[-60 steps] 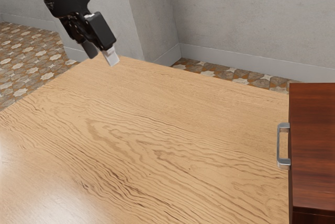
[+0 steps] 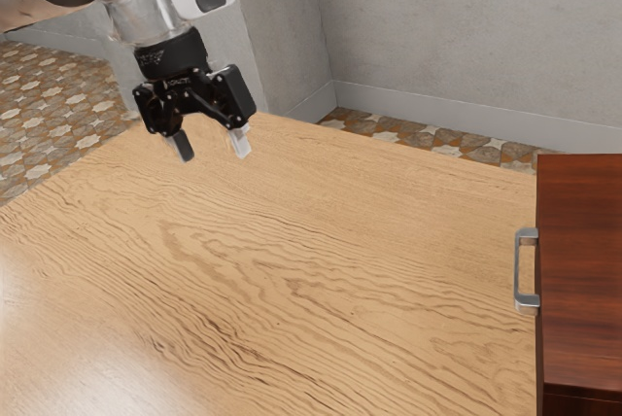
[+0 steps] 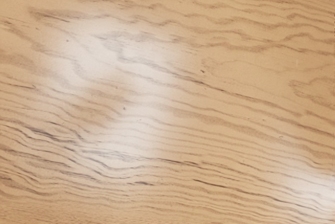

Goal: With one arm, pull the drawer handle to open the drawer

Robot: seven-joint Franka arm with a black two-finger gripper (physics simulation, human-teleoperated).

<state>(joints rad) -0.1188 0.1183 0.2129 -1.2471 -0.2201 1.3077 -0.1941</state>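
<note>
A dark red-brown wooden drawer unit stands at the exterior view's right edge on the table. Its front faces left and carries a grey metal handle, set upright. My black gripper hangs over the far left part of the wooden table, far from the handle. Its two fingers point down and stand apart with nothing between them. The wrist view looks straight down on bare wood grain with a bright glare patch.
The table's far edge runs diagonally behind the gripper, with patterned floor tiles and grey walls beyond. Open tabletop lies between the gripper and the drawer unit.
My hand has come down and turned toward the table, shifting slightly right. Its fingers now both show, pointing downward and spread apart. The drawer has not moved.
</note>
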